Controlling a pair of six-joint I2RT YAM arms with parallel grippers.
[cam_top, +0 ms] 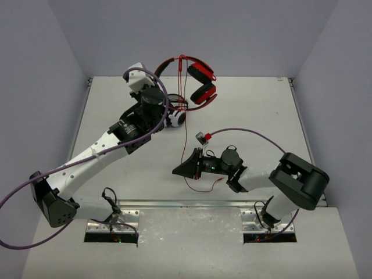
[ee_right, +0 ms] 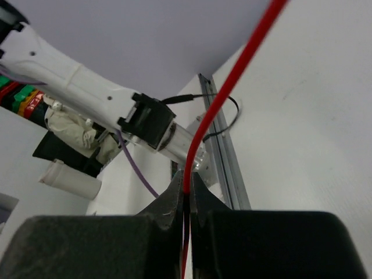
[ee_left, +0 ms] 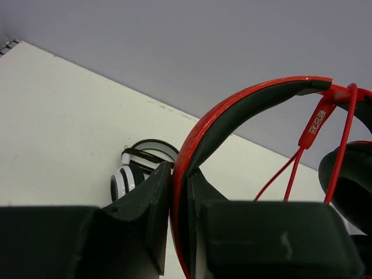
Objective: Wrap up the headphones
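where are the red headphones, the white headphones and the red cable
red headphones point(cam_top: 204, 93), top view, lower ear cup
white headphones point(ee_left: 123, 181), left wrist view, ear cup
red cable point(ee_right: 235, 75), right wrist view, stretch above the jaws

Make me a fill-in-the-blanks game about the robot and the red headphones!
1. On the red headphones, the left pincer is shut on the curved ____.
2. The right pincer pinches the thin red ____.
3. The other headphones on the table are black and ____.

Missing words: headband; cable; white.
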